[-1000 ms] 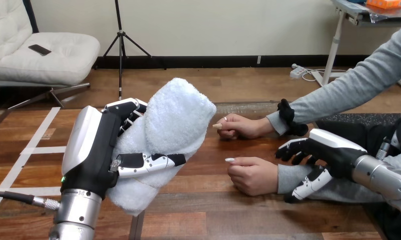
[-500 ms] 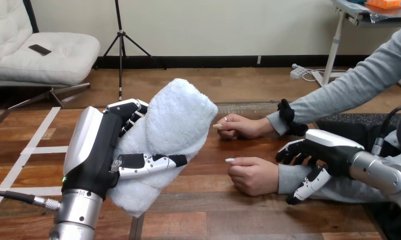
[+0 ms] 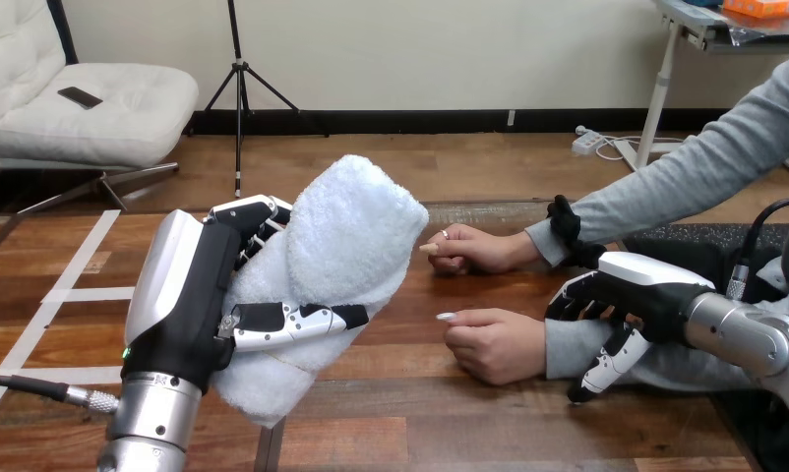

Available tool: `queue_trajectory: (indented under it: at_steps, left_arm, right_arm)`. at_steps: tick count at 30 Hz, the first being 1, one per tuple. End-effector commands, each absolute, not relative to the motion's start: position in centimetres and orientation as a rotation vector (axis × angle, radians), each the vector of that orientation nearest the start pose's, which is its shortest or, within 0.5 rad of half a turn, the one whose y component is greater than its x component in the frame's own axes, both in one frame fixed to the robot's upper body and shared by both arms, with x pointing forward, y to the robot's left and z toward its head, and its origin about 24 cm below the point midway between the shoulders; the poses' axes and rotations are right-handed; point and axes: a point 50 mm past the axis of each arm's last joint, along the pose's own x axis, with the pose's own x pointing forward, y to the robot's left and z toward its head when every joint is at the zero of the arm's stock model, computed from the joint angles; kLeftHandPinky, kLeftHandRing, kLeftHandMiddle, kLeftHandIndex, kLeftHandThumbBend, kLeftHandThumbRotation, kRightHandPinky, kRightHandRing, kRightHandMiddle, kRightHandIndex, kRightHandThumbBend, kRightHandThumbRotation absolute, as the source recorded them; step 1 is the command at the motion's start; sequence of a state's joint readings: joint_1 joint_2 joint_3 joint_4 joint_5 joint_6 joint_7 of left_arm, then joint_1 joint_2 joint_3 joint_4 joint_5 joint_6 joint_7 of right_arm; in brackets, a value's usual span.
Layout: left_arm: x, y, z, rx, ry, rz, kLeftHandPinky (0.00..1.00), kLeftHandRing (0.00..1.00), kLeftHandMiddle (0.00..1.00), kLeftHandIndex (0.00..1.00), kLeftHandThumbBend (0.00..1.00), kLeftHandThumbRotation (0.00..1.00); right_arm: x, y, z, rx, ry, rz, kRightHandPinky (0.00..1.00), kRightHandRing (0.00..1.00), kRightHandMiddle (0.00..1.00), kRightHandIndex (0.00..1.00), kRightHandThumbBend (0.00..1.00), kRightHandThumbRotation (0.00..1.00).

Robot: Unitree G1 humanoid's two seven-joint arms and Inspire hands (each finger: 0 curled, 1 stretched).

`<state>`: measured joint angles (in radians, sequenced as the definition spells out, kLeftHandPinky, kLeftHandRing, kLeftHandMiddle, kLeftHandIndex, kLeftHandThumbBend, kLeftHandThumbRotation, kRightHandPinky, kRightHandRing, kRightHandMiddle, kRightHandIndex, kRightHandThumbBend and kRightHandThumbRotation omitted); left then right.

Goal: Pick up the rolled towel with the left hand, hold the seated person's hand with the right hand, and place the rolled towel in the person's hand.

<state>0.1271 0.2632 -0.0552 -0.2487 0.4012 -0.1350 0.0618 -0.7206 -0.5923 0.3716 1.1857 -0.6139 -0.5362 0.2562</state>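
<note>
Left robot hand (image 3: 189, 295) clasps the rolled towel (image 3: 341, 236); right robot hand (image 3: 629, 287) sits over the wrist of the person's nearer hand (image 3: 494, 344), grip unclear. Securing that hold comes next.

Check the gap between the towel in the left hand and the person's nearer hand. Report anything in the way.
Nothing visible stands between them: only bare table separates the rolled towel, gripped in the left hand, from the person's nearer hand. That hand lies curled, palm down, so no open palm is offered yet.
</note>
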Motion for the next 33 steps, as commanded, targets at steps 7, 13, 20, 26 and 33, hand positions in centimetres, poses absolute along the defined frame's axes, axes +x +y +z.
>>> queue_trajectory:
  at_steps: [7,13,20,26,33]
  left_arm:
    - [23.1,17.3,10.3,0.638,-0.35,0.003,0.3,0.35,0.41,0.43,0.63,0.0]
    - [23.1,17.4,10.3,0.639,-0.348,0.009,0.29,0.35,0.41,0.43,0.63,0.0]
    - [23.1,17.5,10.3,0.639,-0.349,0.01,0.29,0.35,0.41,0.43,0.62,0.0]
    - [23.0,17.5,10.3,0.641,-0.351,0.012,0.29,0.34,0.41,0.43,0.62,0.0]
    - [23.0,17.5,10.4,0.635,-0.355,0.013,0.28,0.34,0.41,0.43,0.62,0.0]
  right_arm:
    - [35.5,-23.1,5.3,-1.341,0.214,0.633,0.63,0.7,0.72,0.7,1.0,0.2]
    - [35.4,-22.9,4.9,-1.344,0.214,0.633,0.6,0.68,0.7,0.68,1.0,0.18]
    - [35.3,-22.6,4.5,-1.345,0.213,0.64,0.57,0.63,0.67,0.66,1.0,0.16]
    - [35.2,-22.3,4.3,-1.344,0.213,0.651,0.53,0.58,0.63,0.63,1.0,0.14]
    - [35.0,-22.1,4.1,-1.339,0.186,0.667,0.47,0.51,0.57,0.6,0.98,0.11]
